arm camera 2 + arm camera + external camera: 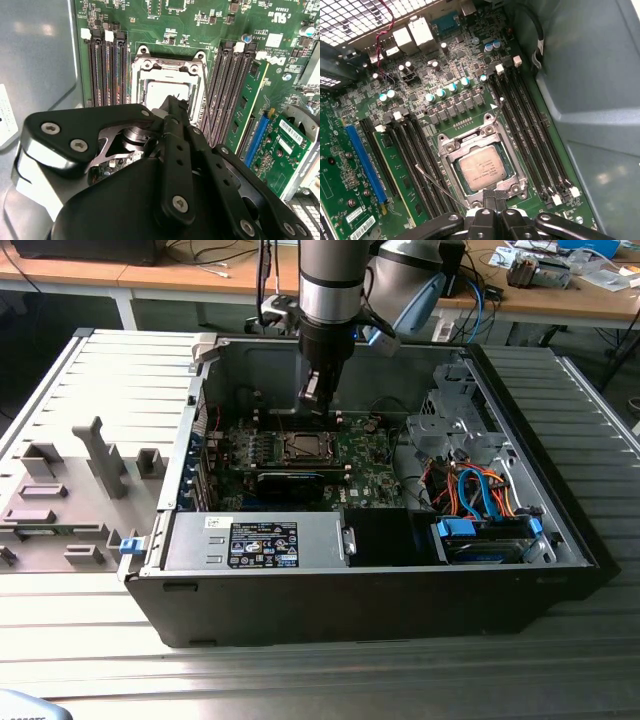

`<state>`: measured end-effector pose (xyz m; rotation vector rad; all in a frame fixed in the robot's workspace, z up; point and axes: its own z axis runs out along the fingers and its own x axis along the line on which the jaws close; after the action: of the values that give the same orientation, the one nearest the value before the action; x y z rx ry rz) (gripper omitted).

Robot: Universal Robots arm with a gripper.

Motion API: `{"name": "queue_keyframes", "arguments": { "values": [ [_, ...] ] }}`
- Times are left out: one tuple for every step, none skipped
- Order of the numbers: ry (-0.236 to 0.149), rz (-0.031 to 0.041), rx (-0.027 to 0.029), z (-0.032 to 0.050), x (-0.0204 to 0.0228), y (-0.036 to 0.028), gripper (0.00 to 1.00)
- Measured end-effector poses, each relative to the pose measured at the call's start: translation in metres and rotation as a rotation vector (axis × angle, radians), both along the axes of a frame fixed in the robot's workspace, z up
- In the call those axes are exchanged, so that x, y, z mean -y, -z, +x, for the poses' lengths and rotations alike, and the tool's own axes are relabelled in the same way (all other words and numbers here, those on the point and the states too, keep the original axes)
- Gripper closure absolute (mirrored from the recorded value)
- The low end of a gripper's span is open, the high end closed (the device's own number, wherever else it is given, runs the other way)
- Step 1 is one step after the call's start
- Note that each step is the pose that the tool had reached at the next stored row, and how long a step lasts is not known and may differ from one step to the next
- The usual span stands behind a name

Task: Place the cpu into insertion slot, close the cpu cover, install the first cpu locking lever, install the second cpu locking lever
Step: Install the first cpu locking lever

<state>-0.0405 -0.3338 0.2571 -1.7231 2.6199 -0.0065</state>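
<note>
The cpu (481, 169) lies with its dull silver top up in the insertion slot (451, 176) on the green board, and it is also seen in the second wrist view (165, 91). The silver cpu cover (461, 144) lies flat around it, framing the chip. Two thin locking levers angle away from the socket, one (440, 187) beside the memory slots and one (497, 111) toward the capacitors. My gripper (490, 194) is shut with nothing in it, its tips just over the socket's edge. In the exterior view the gripper (313, 400) hangs inside the case above the socket (304, 445).
Memory slots (530, 135) flank the socket on both sides. A long black expansion card (290, 482) and the labelled power-supply box (262, 543) lie nearer the case front. Drive cages with orange and blue cables (475, 490) fill the exterior view's right. The case walls (250, 365) stand close.
</note>
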Motion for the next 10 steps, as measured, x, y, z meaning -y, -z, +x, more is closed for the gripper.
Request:
{"name": "queue_keyframes", "arguments": {
  "values": [
    [-0.004, 0.0000, 0.0000, 0.0000, 0.0000, 0.0000, 0.89],
    [-0.006, 0.0000, 0.0000, 0.0000, 0.0000, 0.0000, 0.89],
    [-0.006, 0.0001, 0.0001, 0.0000, 0.0000, 0.0000, 0.89],
    [-0.004, 0.0000, 0.0000, 0.0000, 0.0000, 0.0001, 0.89],
    [0.002, -0.0001, -0.0001, 0.0000, 0.0001, 0.0002, 0.89],
    [0.014, -0.0003, -0.0001, 0.0000, 0.0000, 0.0003, 0.89],
    [0.029, -0.0005, 0.0000, 0.0000, 0.0000, 0.0006, 0.89],
    [0.054, -0.0007, 0.0000, 0.0000, 0.0000, 0.0008, 0.89],
    [0.067, -0.0007, 0.0000, 0.0000, 0.0000, 0.0009, 0.89],
    [0.079, -0.0007, 0.0000, 0.0001, 0.0000, 0.0011, 0.89]
  ]
}}
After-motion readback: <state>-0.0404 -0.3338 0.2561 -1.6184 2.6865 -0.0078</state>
